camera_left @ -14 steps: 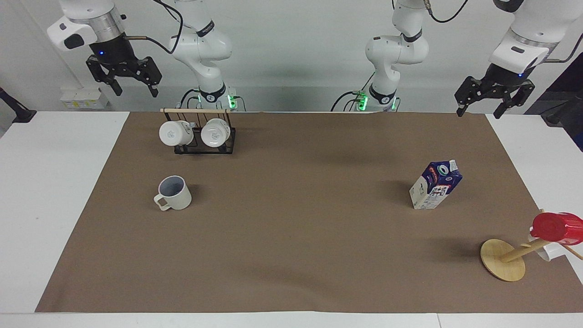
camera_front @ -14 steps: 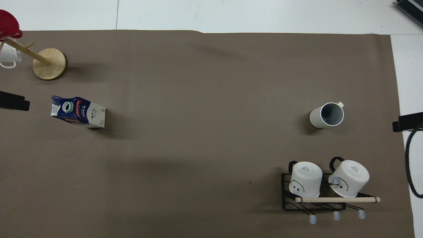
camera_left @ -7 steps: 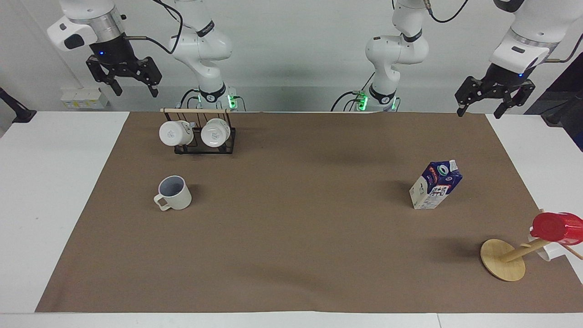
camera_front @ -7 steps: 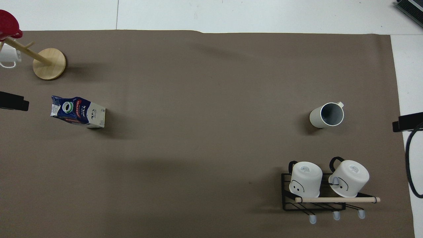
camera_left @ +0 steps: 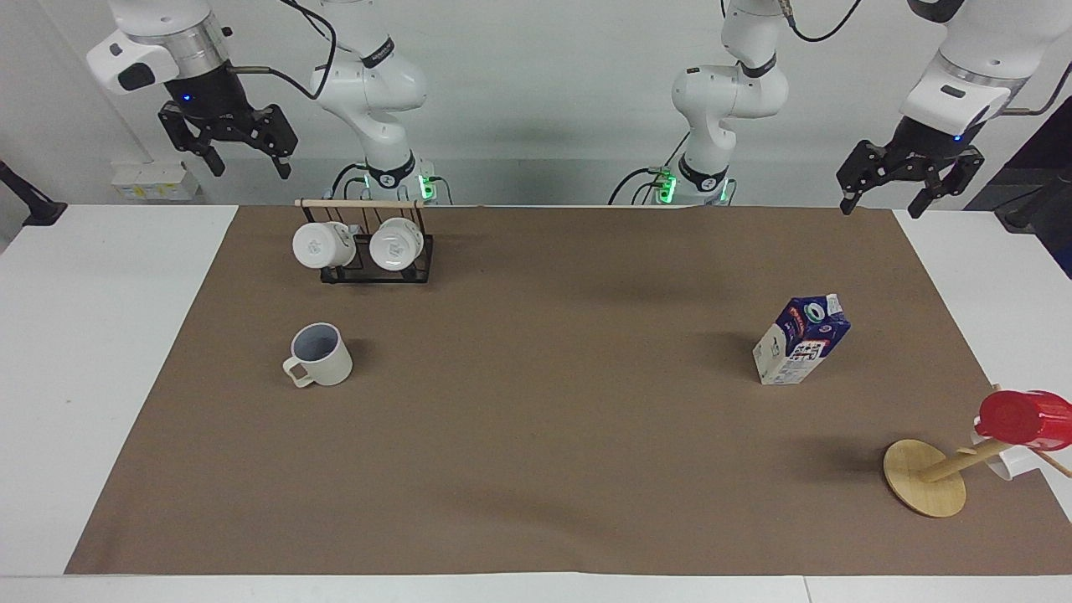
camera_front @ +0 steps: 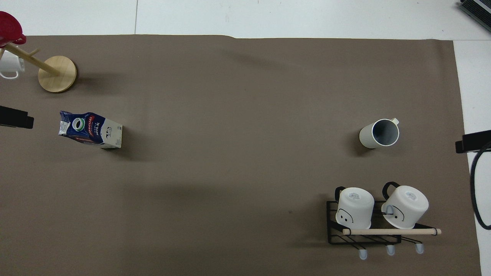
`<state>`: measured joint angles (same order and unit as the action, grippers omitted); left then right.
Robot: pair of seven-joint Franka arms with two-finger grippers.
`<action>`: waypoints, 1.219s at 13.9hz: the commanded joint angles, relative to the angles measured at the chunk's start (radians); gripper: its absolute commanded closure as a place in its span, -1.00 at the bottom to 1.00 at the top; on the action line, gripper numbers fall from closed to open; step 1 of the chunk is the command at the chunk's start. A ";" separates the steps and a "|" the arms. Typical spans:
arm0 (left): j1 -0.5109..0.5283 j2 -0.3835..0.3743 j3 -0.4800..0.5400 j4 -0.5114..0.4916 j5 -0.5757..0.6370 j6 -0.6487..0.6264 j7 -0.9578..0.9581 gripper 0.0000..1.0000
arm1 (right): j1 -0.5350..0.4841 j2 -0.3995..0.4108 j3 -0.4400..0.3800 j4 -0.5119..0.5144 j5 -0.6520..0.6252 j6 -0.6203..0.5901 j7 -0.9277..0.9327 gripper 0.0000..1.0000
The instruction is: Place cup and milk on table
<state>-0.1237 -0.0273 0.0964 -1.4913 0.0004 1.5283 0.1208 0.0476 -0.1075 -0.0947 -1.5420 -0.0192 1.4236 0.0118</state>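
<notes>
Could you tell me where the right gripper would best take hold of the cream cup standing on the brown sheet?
Probably from above, pinching the cup's rim wall: it stands upright, mouth open, away from the rack, and its handle is small.

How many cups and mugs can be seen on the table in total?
5: cream mug standing on the brown sheet, two white mugs on the black rack, red cup and a half-hidden white mug on the wooden stand.

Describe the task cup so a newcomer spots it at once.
On the brown sheet, toward the right arm's end, find the black rack holding two tipped white mugs. The cup stands alone, farther from the robots than the rack: upright, cream, grey-blue inside, squarish handle.
</notes>
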 commanded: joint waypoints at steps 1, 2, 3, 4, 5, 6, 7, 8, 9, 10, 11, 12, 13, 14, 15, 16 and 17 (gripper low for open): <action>0.015 0.000 -0.006 0.006 -0.016 -0.005 0.020 -1.00 | -0.002 -0.012 0.003 -0.020 -0.007 0.017 0.020 -1.00; 0.015 -0.002 -0.006 0.005 -0.016 -0.005 0.022 -1.00 | -0.002 -0.012 0.003 -0.020 -0.007 0.017 0.019 -1.00; 0.015 0.000 -0.006 0.005 -0.016 -0.005 0.022 -1.00 | -0.002 -0.012 0.003 -0.020 -0.007 0.017 0.020 -1.00; 0.015 0.000 -0.006 0.005 -0.016 -0.004 0.022 -1.00 | -0.002 -0.014 0.003 -0.021 -0.007 0.018 0.019 -1.00; 0.015 0.000 -0.006 0.005 -0.016 -0.004 0.022 -1.00 | -0.002 -0.015 0.003 -0.023 -0.007 0.018 0.019 -1.00; 0.015 -0.002 -0.007 0.005 -0.016 -0.004 0.022 -1.00 | -0.003 -0.015 0.003 -0.024 -0.007 0.018 0.019 -1.00; 0.015 0.000 -0.007 0.005 -0.016 -0.004 0.022 -1.00 | -0.005 -0.015 0.003 -0.024 -0.007 0.018 0.019 -1.00; 0.015 0.000 -0.006 0.005 -0.016 -0.004 0.023 -1.00 | -0.005 -0.015 0.003 -0.024 -0.007 0.018 0.019 -1.00; 0.013 -0.002 -0.007 0.005 -0.016 -0.004 0.022 -1.00 | -0.005 -0.015 0.003 -0.024 -0.007 0.018 0.019 -1.00; 0.015 0.000 -0.006 0.005 -0.016 -0.004 0.022 -1.00 | -0.005 -0.017 0.003 -0.024 -0.007 0.018 0.019 -1.00; 0.013 0.000 -0.006 0.005 -0.016 -0.004 0.022 -1.00 | -0.005 -0.017 0.003 -0.026 -0.007 0.018 0.019 -1.00; 0.013 0.000 -0.007 0.005 -0.016 -0.004 0.023 -1.00 | -0.005 -0.017 0.003 -0.027 -0.007 0.018 0.019 -1.00; 0.013 0.000 -0.007 0.005 -0.016 -0.004 0.022 -1.00 | -0.005 -0.020 0.003 -0.036 -0.007 0.023 0.019 -1.00; 0.012 0.000 -0.006 0.005 -0.016 -0.004 0.022 -1.00 | -0.003 -0.021 0.003 -0.043 -0.007 0.026 0.020 -1.00; 0.010 0.000 -0.006 0.005 -0.016 -0.004 0.022 -1.00 | -0.003 -0.021 0.003 -0.043 -0.007 0.026 0.020 -1.00; 0.010 0.000 -0.006 0.005 -0.016 -0.004 0.022 -1.00 | -0.003 -0.023 0.003 -0.043 -0.007 0.026 0.020 -1.00; 0.010 0.000 -0.007 0.005 -0.016 -0.004 0.022 -1.00 | -0.003 -0.023 0.003 -0.044 -0.007 0.026 0.020 -1.00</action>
<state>-0.1237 -0.0273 0.0945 -1.4913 0.0004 1.5284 0.1241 0.0467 -0.1076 -0.0953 -1.5518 -0.0193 1.4236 0.0118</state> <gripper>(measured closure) 0.000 0.000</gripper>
